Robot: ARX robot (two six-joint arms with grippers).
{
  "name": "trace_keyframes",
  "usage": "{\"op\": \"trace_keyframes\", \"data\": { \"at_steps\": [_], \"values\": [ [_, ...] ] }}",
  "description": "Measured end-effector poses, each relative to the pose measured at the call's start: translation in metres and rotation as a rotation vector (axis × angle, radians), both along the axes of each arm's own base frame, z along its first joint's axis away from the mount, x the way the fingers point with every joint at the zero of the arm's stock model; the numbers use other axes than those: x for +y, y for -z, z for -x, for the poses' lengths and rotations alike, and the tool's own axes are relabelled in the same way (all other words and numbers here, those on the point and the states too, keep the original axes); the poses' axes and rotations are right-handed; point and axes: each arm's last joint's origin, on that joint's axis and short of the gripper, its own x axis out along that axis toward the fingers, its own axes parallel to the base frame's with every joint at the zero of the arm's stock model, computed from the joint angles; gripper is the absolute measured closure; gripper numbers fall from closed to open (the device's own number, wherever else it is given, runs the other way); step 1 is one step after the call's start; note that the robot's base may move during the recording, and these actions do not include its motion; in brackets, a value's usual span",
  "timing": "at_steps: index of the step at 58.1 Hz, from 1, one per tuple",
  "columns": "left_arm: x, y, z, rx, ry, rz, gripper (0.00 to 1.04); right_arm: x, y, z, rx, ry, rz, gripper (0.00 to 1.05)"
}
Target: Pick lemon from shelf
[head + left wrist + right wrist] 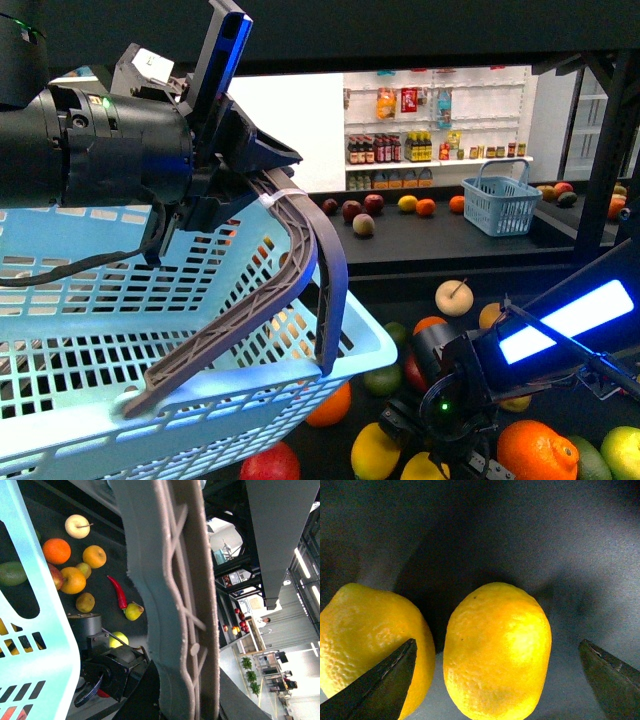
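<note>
A bright yellow lemon (497, 650) lies on the dark shelf deck (530, 535), right between the spread fingers of my open right gripper (497, 642); neither fingertip (395, 672) touches it. A second lemon (370, 645) lies close beside it, partly behind one finger. In the front view the right gripper (445, 450) points down over the lemon (425, 468) at the bottom, with the other lemon (375, 452) just left of it. My left gripper (265, 195) is shut on the grey basket handle (305, 260) and holds the light blue basket (100, 300) up at the left.
Loose fruit surrounds the lemons: an orange (538, 448), a green fruit (622, 450), a pale apple (453, 297), a red apple (270, 462). A red chili (119, 592) lies on the deck. A small blue basket (500, 200) stands on the far counter. A black upright (605, 150) rises at right.
</note>
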Motion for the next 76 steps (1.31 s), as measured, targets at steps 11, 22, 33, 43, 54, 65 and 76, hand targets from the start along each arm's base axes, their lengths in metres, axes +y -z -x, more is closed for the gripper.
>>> {"op": "trace_keyframes", "data": {
  "at_steps": [11,22,33,43,54,65,76],
  "values": [
    [0.000,0.000,0.000,0.000,0.000,0.000,0.95,0.003,0.011,0.001,0.013,-0.005,0.007,0.07],
    [0.000,0.000,0.000,0.000,0.000,0.000,0.95,0.004,0.013,-0.001,0.004,-0.009,0.025,0.24],
    [0.000,0.000,0.000,0.000,0.000,0.000,0.95,0.003,0.014,-0.004,-0.021,-0.027,0.041,0.49],
    [0.000,0.000,0.000,0.000,0.000,0.000,0.95,-0.002,0.017,-0.003,-0.043,-0.038,0.038,0.53],
    [0.000,0.000,0.000,0.000,0.000,0.000,0.95,-0.018,0.012,0.006,-0.076,-0.045,0.095,0.54],
    [0.000,0.000,0.000,0.000,0.000,0.000,0.95,-0.062,-0.030,0.017,-0.197,-0.032,0.135,0.54],
    [0.000,0.000,0.000,0.000,0.000,0.000,0.95,-0.104,-0.118,0.034,-0.387,0.010,0.081,0.54]
  ]
}}
